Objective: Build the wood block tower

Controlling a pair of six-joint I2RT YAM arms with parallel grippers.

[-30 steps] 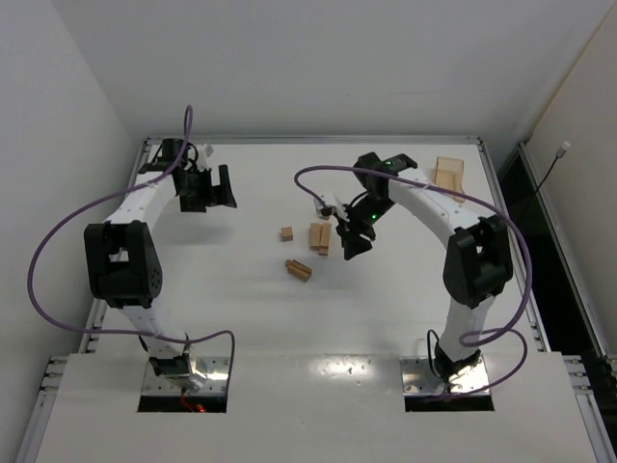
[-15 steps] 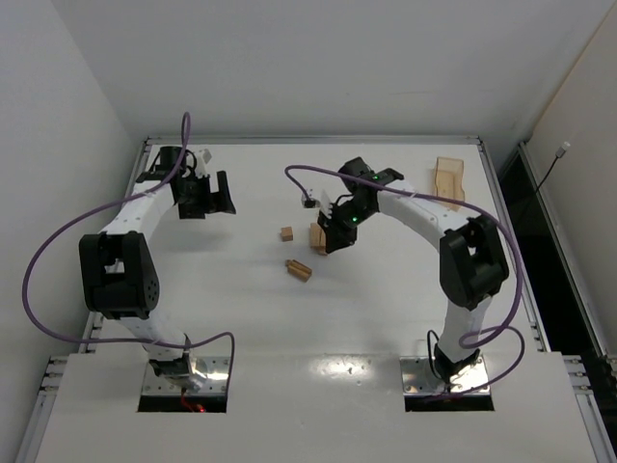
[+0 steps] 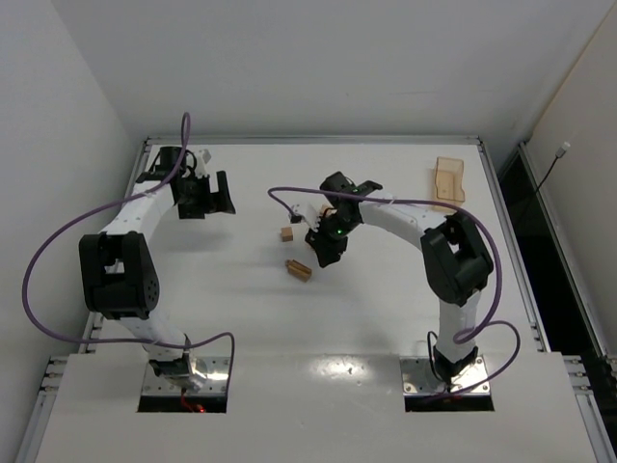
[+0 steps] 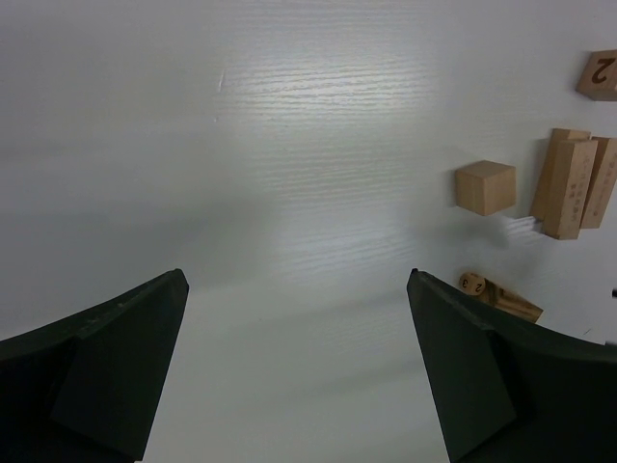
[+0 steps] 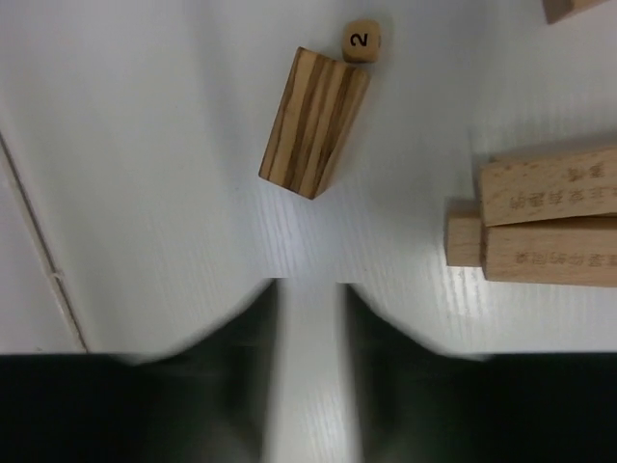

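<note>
The wood blocks lie loose on the white table, not stacked as a tower. A small cube and a striped bar show from above. My right gripper hovers just right of them and covers the bundle of bars. In the right wrist view its blurred jaws stand a narrow slit apart over bare table, holding nothing. The striped bar and a small numbered die lie ahead of them. My left gripper is wide open far to the left, facing the cube and the bars.
A flat light-wood tray sits at the far right of the table. Another block marked 2 lies beyond the bars. Purple cables loop over both arms. The table ends at raised rails at the left, back and right.
My right arm has swung left and come down over the bundle of bars, and its jaws have narrowed. The left arm has barely shifted. No block has moved.
</note>
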